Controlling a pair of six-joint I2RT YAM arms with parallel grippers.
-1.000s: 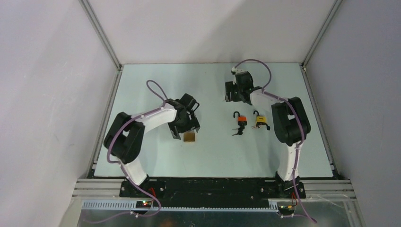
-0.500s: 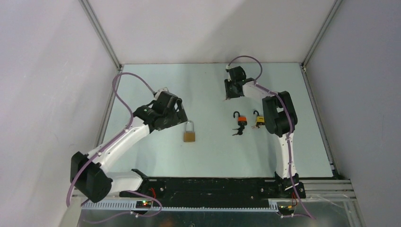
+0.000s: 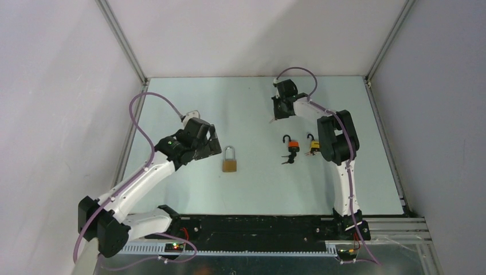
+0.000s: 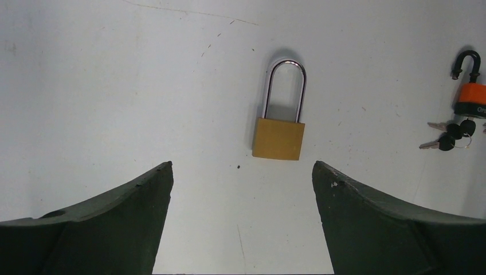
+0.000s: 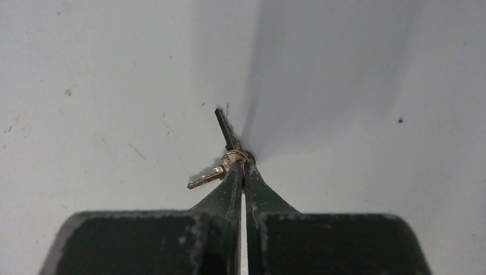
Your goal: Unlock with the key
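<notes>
Right fingers [image 5: 229, 192] tight on keys [image 5: 228, 132]; left fingers [image 4: 114, 217] wide near brass padlock [image 4: 279, 137]; orange padlock [image 3: 293, 144], yellow padlock [image 3: 314, 147] apart.

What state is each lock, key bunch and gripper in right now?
Brass padlock: shackle shut, lying flat.
Orange padlock: shackle open, keys at its base.
Yellow padlock: shackle open.
Right gripper: shut on key bunch.
Left gripper: open, empty.
</notes>
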